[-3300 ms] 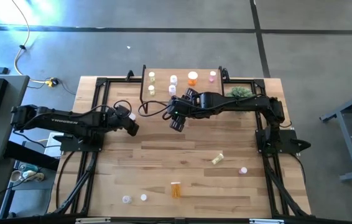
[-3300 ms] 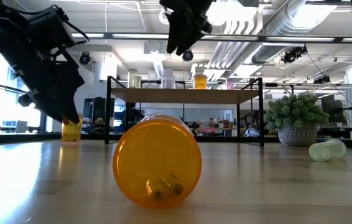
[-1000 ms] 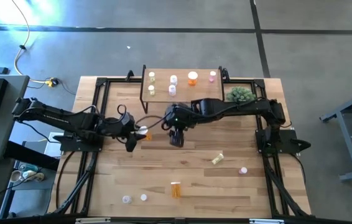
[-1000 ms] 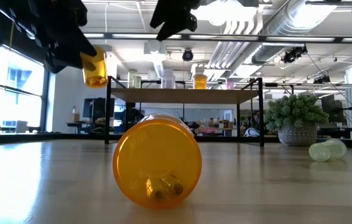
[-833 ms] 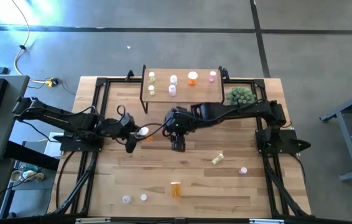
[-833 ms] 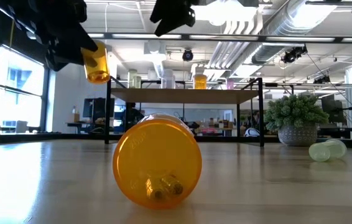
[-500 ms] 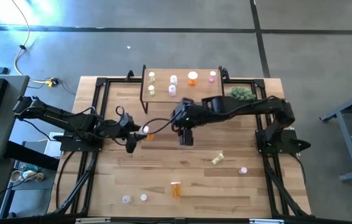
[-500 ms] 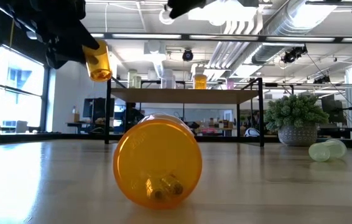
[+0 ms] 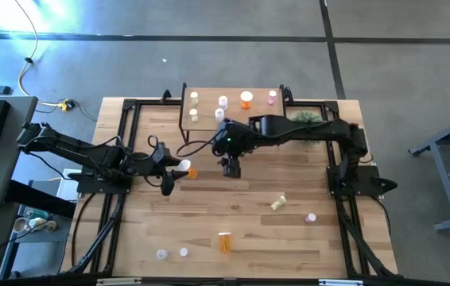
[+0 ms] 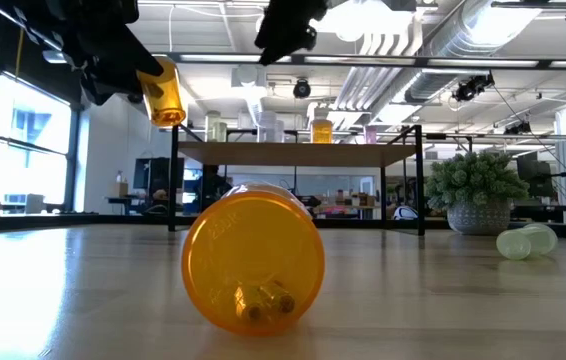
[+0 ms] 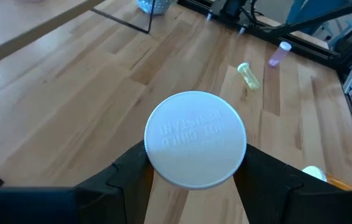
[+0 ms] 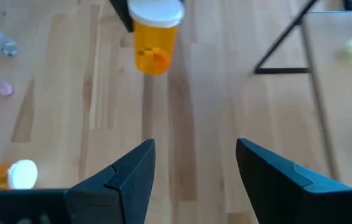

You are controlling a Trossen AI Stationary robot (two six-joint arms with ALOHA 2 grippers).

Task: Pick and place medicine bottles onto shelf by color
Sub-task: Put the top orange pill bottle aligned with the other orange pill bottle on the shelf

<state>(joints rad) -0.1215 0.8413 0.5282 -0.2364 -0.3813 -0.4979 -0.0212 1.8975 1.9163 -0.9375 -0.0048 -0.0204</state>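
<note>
1. High view: I see my left tool (image 9: 172, 168) clamped on an orange bottle (image 9: 186, 169) held above the table (image 9: 289, 238), just short of the shelf (image 9: 233, 110). My right tool (image 9: 230, 168) hangs beside it.
2. Low view: the orange bottle (image 10: 164, 92) is tilted in the air; another orange one (image 10: 253, 258) lies nearest the camera.
3. Left wrist: the white cap (image 11: 196, 139) sits between the fingers (image 11: 126, 171).
4. Right wrist: my right tool (image 12: 194, 168) is spread wide, holding nothing.
</note>
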